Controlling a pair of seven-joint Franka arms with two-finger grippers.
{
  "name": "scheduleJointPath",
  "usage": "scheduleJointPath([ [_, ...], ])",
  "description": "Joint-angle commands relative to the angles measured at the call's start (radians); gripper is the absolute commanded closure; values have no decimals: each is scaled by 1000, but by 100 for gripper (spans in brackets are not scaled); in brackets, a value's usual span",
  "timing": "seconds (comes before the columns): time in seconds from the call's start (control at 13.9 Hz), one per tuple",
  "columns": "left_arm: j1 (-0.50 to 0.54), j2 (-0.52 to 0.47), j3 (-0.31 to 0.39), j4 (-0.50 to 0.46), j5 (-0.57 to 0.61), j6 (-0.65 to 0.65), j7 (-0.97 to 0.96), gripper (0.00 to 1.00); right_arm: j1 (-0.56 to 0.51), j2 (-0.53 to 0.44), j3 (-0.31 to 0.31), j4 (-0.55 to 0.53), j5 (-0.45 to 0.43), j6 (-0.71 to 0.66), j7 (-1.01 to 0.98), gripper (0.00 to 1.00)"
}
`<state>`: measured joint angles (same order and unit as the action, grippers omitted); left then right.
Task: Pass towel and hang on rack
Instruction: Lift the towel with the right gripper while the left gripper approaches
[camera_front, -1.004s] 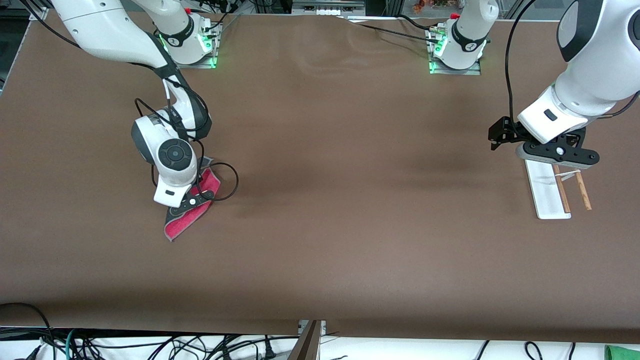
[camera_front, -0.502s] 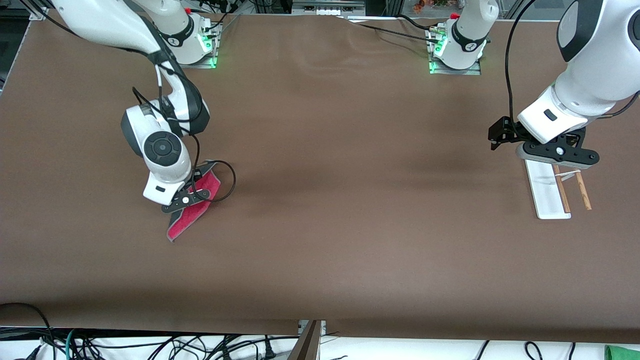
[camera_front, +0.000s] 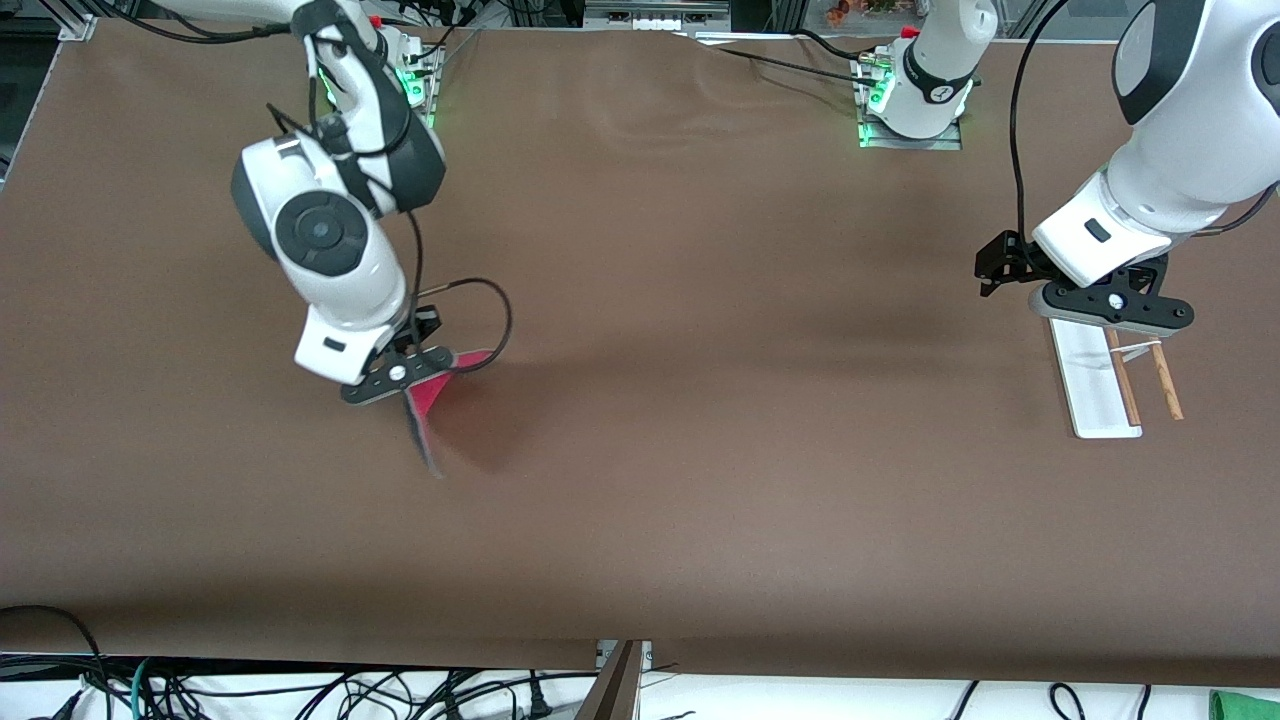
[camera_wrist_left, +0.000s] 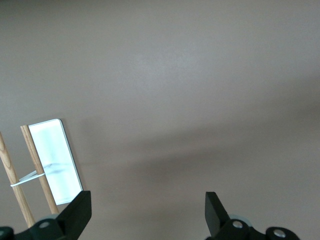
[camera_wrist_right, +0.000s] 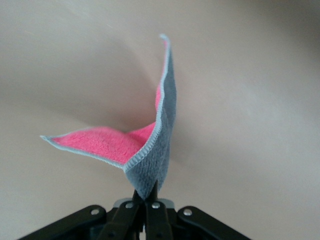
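Observation:
My right gripper is shut on a corner of the towel and holds it in the air over the table toward the right arm's end. The towel hangs folded, pink-red inside and grey outside with light edging; it also shows in the right wrist view, pinched at my right gripper. The rack lies at the left arm's end, with a white base and two wooden rods. My left gripper hovers open and empty over the rack's end. The left wrist view shows the rack beside the left gripper.
The brown table cover spreads between the two arms. A black cable loops beside the right gripper. The table's front edge has cables below it.
My right gripper has risen and moved toward the table's middle, lifting the towel off the table so it now hangs. The left arm has not moved.

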<state>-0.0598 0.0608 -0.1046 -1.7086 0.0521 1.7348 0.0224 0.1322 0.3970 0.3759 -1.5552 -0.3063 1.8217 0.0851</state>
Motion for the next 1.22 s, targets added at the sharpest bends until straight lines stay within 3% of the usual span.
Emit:
scheduleJointPath([
  [0.0, -5, 26, -3, 0, -21, -21, 4, 0, -8, 5, 83, 58, 12, -30, 13, 100],
  [0.22, -9, 62, -4, 6, -29, -32, 8, 0, -9, 2, 161, 70, 7, -21, 16, 100],
  [0.57, 1, 160, -1, 90, -286, -31, 31, 0, 3, 9, 254, 121, 10, 40, 13, 100],
  [0.79, 1, 185, -1, 87, -451, -31, 86, 0, 35, 26, 282, 129, 10, 91, 16, 100],
  [1.08, 41, 258, 0, 87, -760, -29, 423, 0, 92, 58, 287, 153, 10, 168, 24, 100],
  [1.15, 41, 272, 0, 89, -782, -26, 503, 0, 116, 71, 288, 174, 10, 169, 27, 100],
])
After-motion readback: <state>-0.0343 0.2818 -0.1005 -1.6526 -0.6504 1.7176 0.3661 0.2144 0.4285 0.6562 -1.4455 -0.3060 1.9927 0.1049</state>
